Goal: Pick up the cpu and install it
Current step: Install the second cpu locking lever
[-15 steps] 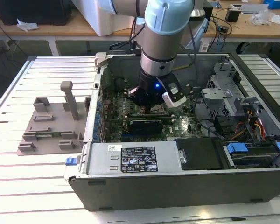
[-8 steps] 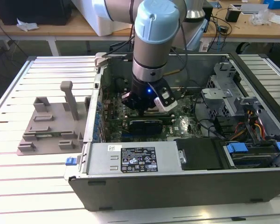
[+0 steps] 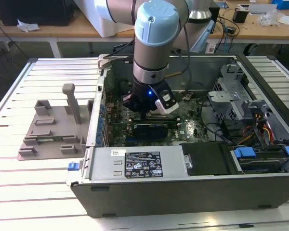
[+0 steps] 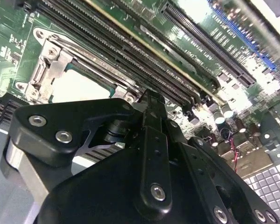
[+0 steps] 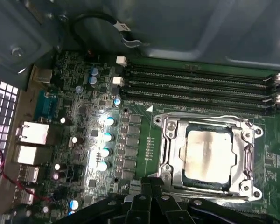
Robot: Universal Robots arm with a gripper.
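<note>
1 cpu [image 5: 207, 156] sits in its socket [image 5: 170, 140] below the gripper [image 5: 151, 186].

Arm [image 3: 151, 43]: silver-grey cylindrical links, pale blue round joint cap. Black cables along wrist. Wrist block black, small blue light lit, white angular camera housing [image 3: 166, 103] clipped at side. Gripper [image 4: 151, 100] body matte black, flat plate linkages, rounded corners, silver screws at pivots, ribbed black section beneath. In first wrist view, black linkage bars [image 5: 151, 200] with silver screw heads.
</note>
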